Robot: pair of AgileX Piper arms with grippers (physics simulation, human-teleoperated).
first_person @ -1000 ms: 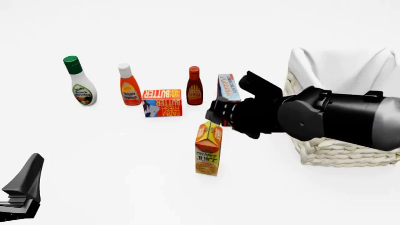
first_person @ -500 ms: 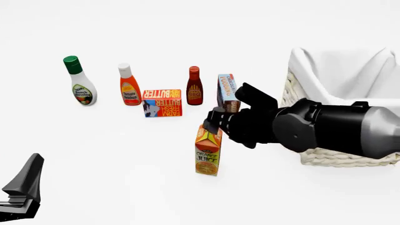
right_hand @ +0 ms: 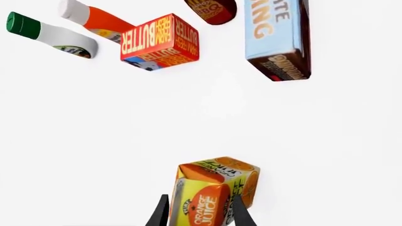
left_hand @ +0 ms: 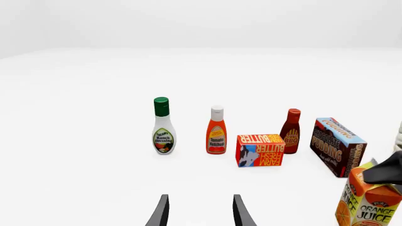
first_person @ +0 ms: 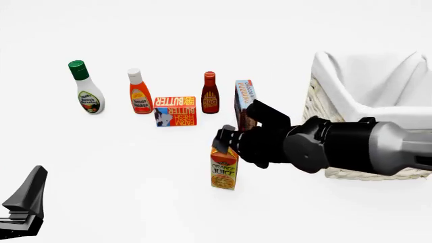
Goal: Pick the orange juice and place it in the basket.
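The orange juice (first_person: 223, 169) stands upright on the table (first_person: 135, 167) in front of the butter box (first_person: 175, 111). I see my right end effector (first_person: 226, 135) at its top, fingers (right_hand: 242, 214) straddling it, grip uncertain. The left end effector (left_hand: 199, 212) gapes, idle. The basket (first_person: 357, 91) sits right.

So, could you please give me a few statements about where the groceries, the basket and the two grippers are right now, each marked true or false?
1. The orange juice stands upright on the table. True.
2. The orange juice is already inside the basket. False: it is on the table, outside the basket.
3. The right gripper is at the top of the carton. True.
4. The left gripper holds the ranch dressing bottle. False: it is open and holds nothing.
5. The butter box sits between the ketchup bottle and the BBQ sauce bottle. True.
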